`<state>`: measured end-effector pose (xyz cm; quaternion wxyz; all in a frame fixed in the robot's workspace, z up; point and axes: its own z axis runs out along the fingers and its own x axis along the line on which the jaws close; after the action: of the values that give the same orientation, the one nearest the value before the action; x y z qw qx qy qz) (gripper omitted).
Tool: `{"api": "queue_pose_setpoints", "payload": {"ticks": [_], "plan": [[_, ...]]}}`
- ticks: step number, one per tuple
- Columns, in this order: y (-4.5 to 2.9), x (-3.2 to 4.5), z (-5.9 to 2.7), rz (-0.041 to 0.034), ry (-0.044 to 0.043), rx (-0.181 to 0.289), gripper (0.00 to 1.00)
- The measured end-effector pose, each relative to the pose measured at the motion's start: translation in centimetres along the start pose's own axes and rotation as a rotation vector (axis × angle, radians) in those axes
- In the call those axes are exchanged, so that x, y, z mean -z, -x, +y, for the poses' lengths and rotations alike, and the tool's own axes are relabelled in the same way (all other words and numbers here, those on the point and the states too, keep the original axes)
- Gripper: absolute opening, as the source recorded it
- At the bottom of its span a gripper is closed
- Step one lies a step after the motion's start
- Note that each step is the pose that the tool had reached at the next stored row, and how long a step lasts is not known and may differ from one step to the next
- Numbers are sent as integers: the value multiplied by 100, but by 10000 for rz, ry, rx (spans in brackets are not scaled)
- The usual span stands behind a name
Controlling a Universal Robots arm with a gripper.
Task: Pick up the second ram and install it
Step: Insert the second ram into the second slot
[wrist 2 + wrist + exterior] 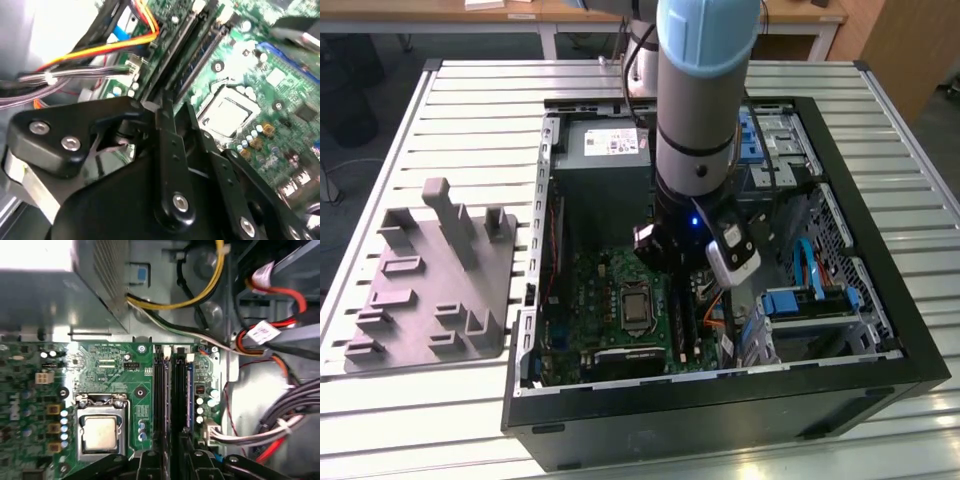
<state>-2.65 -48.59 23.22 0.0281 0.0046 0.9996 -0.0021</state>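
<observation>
Inside the open black metal case (880, 300), the gripper (167, 112) hangs over the glossy green motherboard (130, 380). Its matte black fingers (165, 125) are pinched nearly together on the thin, flat second ram (178, 405), standing edge-on in its long narrow slot.

the exterior view looks down from high and farther back at the open computer case (880, 375) on my worktop (470, 90). both wrist views sit close above its green board (115, 375), sharing the processor socket (227, 112).

A slatted metal worktop (460, 85) carries the open computer case (880, 340) below the gripper (665, 262), a grey fixture block (435, 275) close beside the case.
</observation>
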Motion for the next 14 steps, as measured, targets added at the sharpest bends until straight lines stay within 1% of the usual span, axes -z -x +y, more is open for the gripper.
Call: {"api": "queue_pose_setpoints", "payload": {"ticks": [2, 4, 5, 6, 7, 14], "plan": [[5, 90, 21, 0, 0, 0, 26], [10, 178, 36, 0, 0, 1, 13], [12, 220, 44, 0, 1, 1, 13], [14, 250, 47, 1, -2, 1, 10], [15, 260, 48, 1, -2, 1, 10], [15, 264, 47, 0, 0, 1, 10]]}}
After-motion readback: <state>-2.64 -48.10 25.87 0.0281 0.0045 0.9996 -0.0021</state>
